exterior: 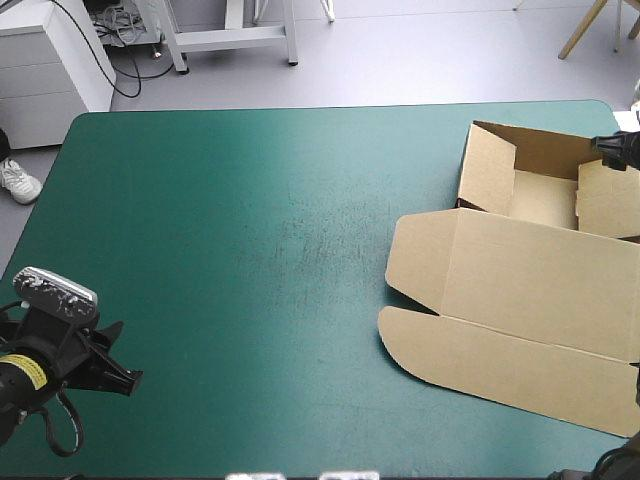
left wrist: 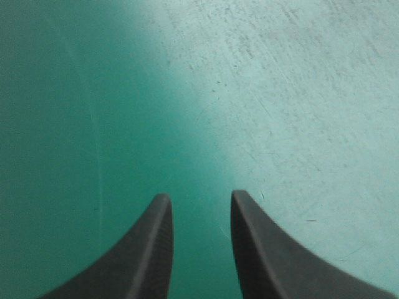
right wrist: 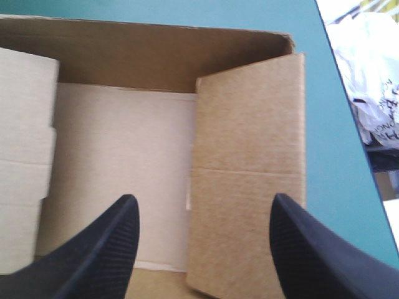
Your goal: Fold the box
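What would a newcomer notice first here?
The brown box on the teal-green cover's right side: an open tray with raised walls, lid flat toward the near edge. The right pincer hangs open over the tray; the left pincer, mostly shut, is above bare cover at the near-left corner.

No legible txt, labels or nos. anywhere.

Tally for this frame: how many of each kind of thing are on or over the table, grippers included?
Brown cardboard box, open tray with lid flat: 1
Black two-finger grippers, one mostly shut, one open: 2 (left gripper, right gripper)
Teal-green table cover: 1
Total: 4
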Available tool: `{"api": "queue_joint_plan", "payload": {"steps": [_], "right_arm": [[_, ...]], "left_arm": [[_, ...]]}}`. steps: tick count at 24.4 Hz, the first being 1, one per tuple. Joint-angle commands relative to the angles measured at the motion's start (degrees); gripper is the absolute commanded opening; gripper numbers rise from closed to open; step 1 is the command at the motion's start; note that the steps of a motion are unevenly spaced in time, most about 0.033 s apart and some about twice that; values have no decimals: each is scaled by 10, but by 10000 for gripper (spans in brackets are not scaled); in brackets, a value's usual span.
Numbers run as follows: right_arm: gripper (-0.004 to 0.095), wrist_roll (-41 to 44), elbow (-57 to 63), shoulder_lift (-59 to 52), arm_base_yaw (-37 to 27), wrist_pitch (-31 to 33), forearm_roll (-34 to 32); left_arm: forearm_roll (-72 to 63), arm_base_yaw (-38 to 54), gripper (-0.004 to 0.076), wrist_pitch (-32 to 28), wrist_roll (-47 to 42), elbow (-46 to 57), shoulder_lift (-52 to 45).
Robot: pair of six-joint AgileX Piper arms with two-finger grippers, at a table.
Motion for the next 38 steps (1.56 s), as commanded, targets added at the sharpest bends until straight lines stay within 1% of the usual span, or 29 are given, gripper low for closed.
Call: {"api": "queue_joint_plan", "payload": {"steps": [1,4,6,9,11,14,15,16,17,22,25,26,30,31,33,35,38], "right_arm": [[552,-17,-17,-86,45,6,50],[542,-17,-17,-127,110,21,53],[459,-17,-14,-172,168,28,52],[391,-17,4,-217,204,28,49],[326,-18,29,-256,225,26,49],[186,-34,83,-311,253,20,49],[110,-45,104,-338,263,19,49],[57,-46,126,-356,269,16,49],[-23,-46,149,-382,276,11,49],[-12,-46,249,-487,281,-19,60],[-12,-46,323,-571,281,-23,60],[-12,-49,359,-606,281,-25,60],[-12,-49,421,-676,281,-39,55],[-11,-49,454,-714,281,-56,55],[-12,-49,483,-744,281,-68,55],[-12,-44,527,-797,281,-79,55],[-12,-44,582,-852,281,-80,55]], "left_arm": [[31,-4,223,-51,-14,-16,3],[39,-4,223,-71,-23,-16,3],[52,-4,223,-79,-28,-16,3],[66,-4,223,-78,-46,-16,3],[72,-4,223,-78,-52,-16,3],[80,-4,223,-80,-59,-16,3],[80,-4,223,-84,-59,-16,3],[80,-4,223,-87,-59,-16,3],[80,-4,223,-88,-59,-16,3],[80,-4,223,-90,-59,-15,1],[75,-4,223,-103,-59,-2,-23],[68,-4,223,-111,-59,9,-42],[51,-4,223,-115,-59,43,-93],[44,-4,223,-115,-59,64,-122],[35,-4,223,-115,-59,85,-151],[27,-4,223,-115,-59,114,-185],[19,-4,223,-116,-59,153,-226]]}}
